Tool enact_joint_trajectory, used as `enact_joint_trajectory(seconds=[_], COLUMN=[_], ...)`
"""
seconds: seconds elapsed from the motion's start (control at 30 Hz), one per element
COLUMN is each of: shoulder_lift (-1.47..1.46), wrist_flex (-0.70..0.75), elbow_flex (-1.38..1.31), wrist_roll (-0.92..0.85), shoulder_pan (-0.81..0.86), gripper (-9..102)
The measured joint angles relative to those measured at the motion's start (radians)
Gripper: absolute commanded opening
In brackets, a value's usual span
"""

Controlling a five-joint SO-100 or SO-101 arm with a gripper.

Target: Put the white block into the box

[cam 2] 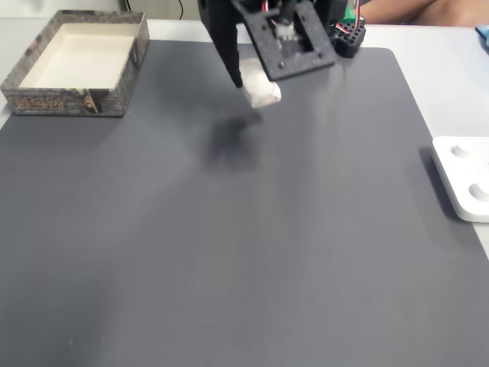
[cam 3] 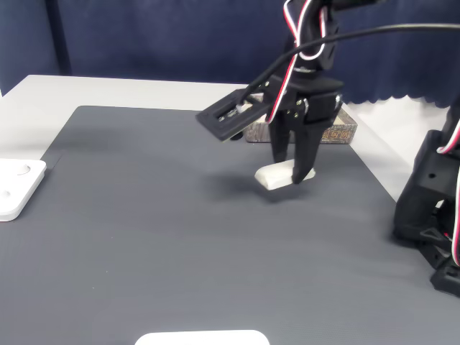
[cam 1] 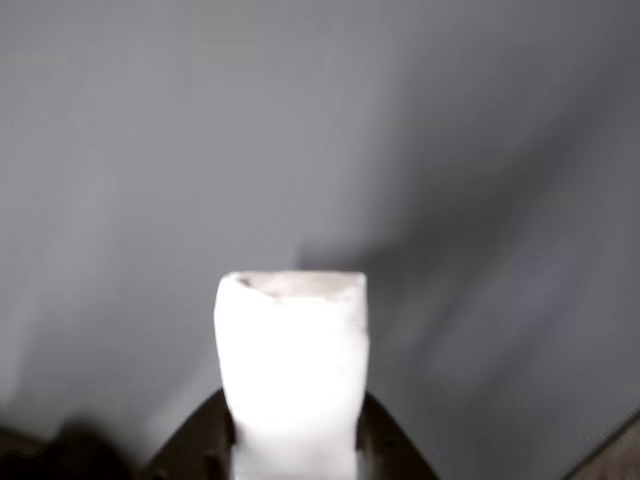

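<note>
The white block (cam 3: pixel 272 177) hangs a little above the dark grey mat, with my gripper (cam 3: pixel 291 172) shut on one end of it. In a fixed view from above, the block (cam 2: pixel 262 92) sticks out below the black gripper (cam 2: pixel 252 86), and its shadow lies on the mat to the lower left. Up close in the other view, the block (cam 1: pixel 291 360) is bright and overexposed, with a dark finger (cam 1: pixel 195 445) on each side. The box (cam 2: pixel 76 92), cream inside with a speckled rim, stands at the mat's far left corner, apart from the gripper. In another fixed view the box (cam 3: pixel 338 133) is partly hidden behind the gripper.
A white plastic device with round buttons (cam 2: pixel 464 177) lies at the mat's right edge, seen as the device (cam 3: pixel 18 185) at the left in the side view. A black arm base (cam 3: pixel 431 208) stands at the right. A white object (cam 3: pixel 201 338) peeks in at the bottom edge.
</note>
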Motion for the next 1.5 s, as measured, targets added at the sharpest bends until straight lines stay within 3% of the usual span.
enact_joint_trajectory(seconds=[0.5, 1.03, 1.5], shoulder_lift=[-0.092, -0.575, -0.834], wrist_flex=[0.156, 0.173, 0.172], elbow_flex=[-0.433, -0.942, -1.118], wrist_roll=[0.018, 0.239, 0.319], shoulder_pan=[0.221, 0.621, 0.65], gripper=[-2, -2, -2])
